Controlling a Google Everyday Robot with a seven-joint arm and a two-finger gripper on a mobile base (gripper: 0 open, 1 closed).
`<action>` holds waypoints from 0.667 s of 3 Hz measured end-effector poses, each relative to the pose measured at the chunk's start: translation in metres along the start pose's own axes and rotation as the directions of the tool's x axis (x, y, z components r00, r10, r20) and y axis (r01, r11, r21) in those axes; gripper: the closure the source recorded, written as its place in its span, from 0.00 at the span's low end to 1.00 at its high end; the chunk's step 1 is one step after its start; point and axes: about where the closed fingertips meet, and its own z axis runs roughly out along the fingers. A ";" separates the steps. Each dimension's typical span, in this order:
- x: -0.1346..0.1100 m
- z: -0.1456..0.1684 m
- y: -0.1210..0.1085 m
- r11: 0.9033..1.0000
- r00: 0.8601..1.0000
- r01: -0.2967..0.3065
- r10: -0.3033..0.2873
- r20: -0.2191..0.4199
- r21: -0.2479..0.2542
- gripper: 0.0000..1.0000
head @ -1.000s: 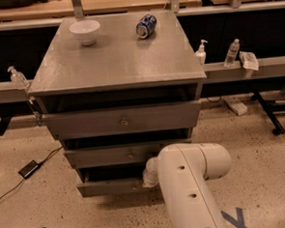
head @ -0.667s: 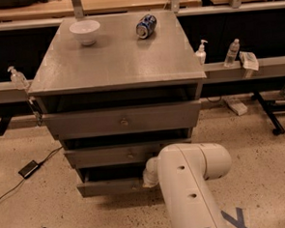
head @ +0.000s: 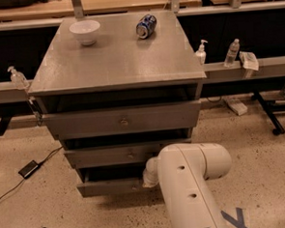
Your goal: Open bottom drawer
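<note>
The grey cabinet (head: 115,59) has three drawers. The bottom drawer (head: 110,186) is the lowest one, with a slim flat grey front, and it stands pulled out a little, with a dark gap above it. The middle drawer (head: 111,155) and the taller top drawer (head: 121,120) are above it. My white arm (head: 190,181) reaches in from the lower right. The gripper (head: 147,177) is at the right part of the bottom drawer's front, mostly hidden behind the arm's wrist. The drawer's knob is hidden.
A white bowl (head: 84,31) and a blue-and-white can (head: 146,25) on its side lie on the cabinet top. Sanitizer bottles (head: 200,52) and a water bottle (head: 230,52) stand on the rail behind. A black cable and adapter (head: 28,168) lie on the floor at left.
</note>
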 end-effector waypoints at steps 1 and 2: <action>0.000 0.001 0.001 1.000 1.000 0.000 0.000 0.000 -0.001 0.47; 0.000 0.001 0.002 1.000 1.000 0.000 0.000 0.000 -0.003 0.16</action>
